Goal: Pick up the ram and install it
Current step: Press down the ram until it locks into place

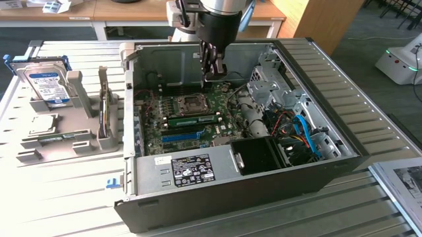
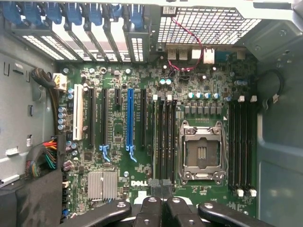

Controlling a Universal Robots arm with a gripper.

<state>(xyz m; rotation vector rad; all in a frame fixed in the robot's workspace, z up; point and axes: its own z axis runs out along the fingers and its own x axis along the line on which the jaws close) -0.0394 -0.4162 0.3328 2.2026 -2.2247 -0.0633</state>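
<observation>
A long green ram stick (image 1: 194, 119) sits seated in a slot on the motherboard (image 1: 197, 131), between the CPU socket (image 1: 191, 102) and a blue slot. My gripper (image 1: 214, 74) hangs shut over the board, high above the memory slots on the socket's near side and apart from the stick. In the wrist view its fingers (image 2: 150, 210) are pressed together with nothing between them, above the black memory slots (image 2: 165, 137) beside the open socket (image 2: 201, 153). A second green stick (image 1: 56, 138) lies in the grey holder at the exterior view's left.
The open PC case (image 1: 316, 170) walls in the board, with a power supply (image 1: 191, 170), drive cage (image 1: 270, 81) and loose cables (image 1: 300, 131). The grey parts holder (image 1: 72, 145) also carries a blue-labelled hard drive (image 1: 47, 86) and a square silver chip (image 1: 39, 123).
</observation>
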